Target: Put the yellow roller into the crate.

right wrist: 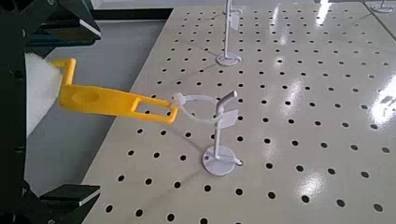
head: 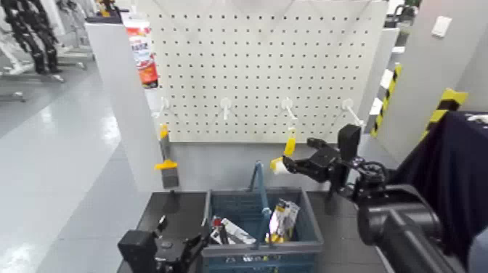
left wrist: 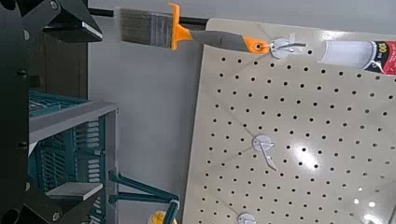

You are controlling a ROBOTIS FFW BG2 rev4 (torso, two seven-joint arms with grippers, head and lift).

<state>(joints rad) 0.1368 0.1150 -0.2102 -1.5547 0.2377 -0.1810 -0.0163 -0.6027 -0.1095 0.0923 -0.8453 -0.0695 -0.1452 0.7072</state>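
Note:
The yellow roller hangs at the white pegboard, just above the far right of the crate. My right gripper is open around its white fluffy head. In the right wrist view the bent yellow handle runs out from the head, and its white loop sits around a white peg hook. The dark blue-grey crate stands below, with its upright centre handle. My left gripper is open and idle, low at the crate's left. The crate also shows in the left wrist view.
The crate holds several packets and tools. An orange-handled brush hangs on the board's left side and also shows in the left wrist view. A red and white tube hangs high on the left. A dark cloth covers something on the right.

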